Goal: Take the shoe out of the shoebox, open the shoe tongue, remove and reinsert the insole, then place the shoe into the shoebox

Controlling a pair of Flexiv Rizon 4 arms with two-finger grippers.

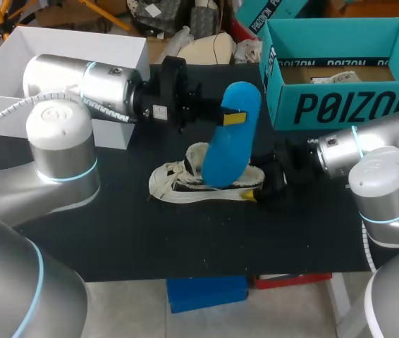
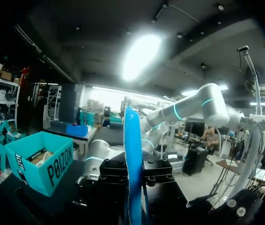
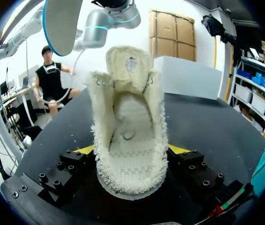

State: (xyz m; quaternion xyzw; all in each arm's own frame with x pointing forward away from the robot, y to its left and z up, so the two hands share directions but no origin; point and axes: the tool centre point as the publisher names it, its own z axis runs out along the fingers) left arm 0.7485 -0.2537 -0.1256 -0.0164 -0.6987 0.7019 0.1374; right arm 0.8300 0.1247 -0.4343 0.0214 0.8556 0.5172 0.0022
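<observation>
Grip on the blue insole (image 1: 231, 141) comes from the left gripper (image 1: 225, 117), closed on it and holding it upright above the shoe (image 1: 175, 184). That shoe rests on the black table (image 1: 185, 243), tongue raised, with the right gripper (image 3: 131, 151) clamping its heel from both sides. At the table's far right stands the open teal shoebox (image 1: 340, 107).

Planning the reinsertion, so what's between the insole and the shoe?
Nothing: the right wrist view shows a bare gap between the insole, in the left gripper, and the shoe.
</observation>
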